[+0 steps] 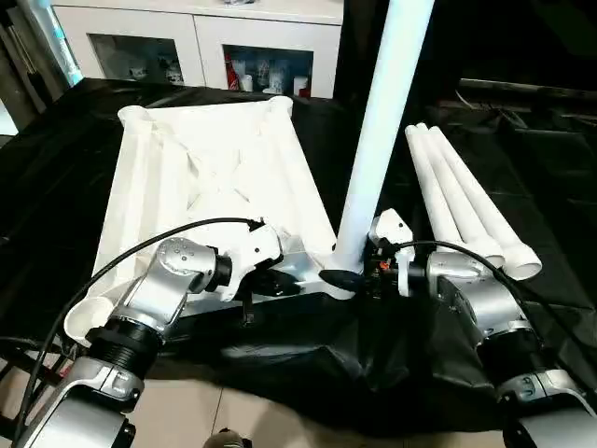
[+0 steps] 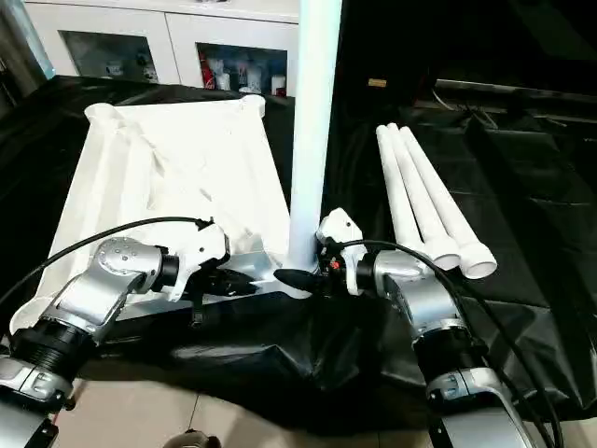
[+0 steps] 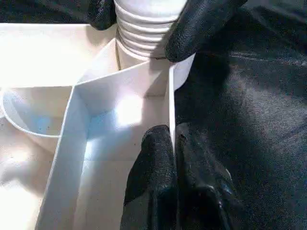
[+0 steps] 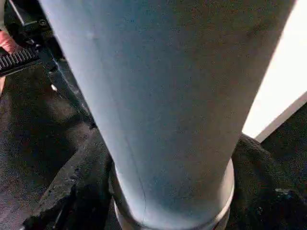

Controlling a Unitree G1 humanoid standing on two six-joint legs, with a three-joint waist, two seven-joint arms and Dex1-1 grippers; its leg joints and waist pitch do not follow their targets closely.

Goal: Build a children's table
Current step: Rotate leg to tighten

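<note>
Tabletop [image 1: 210, 187] lies upside down, ribbed underside up, on the black sheet [image 1: 84, 159] covering the work surface; long axis runs from 12 o'clock (far end, by the cabinet) to 6 o'clock (near end, by the robot). One leg [image 1: 382, 121] stands upright in the near corner socket at roughly 5 o'clock of the tabletop, leaning slightly, top out of frame. In the left wrist view its ribbed threaded end [image 3: 144, 28] sits just at the mouth of the socket [image 3: 139, 72], threads still visible above the rim. Right gripper [image 2: 312, 271] is closed around the base of that leg just above the socket, fingers [image 3: 201, 24] wrapped on either side of the tube. Left gripper [image 3: 173, 163] is pinched narrow on the tabletop's near edge wall [image 3: 170, 105], one finger inside the rib pocket, the other outside, right beside the socket. Three remaining legs [image 1: 462, 201] lie side by side, touching, on the sheet at 3 o'clock of the tabletop, well apart from it, flared ends toward the robot. White glass-door cabinet [image 1: 196, 42] stands at 12 o'clock behind the work surface.
</note>
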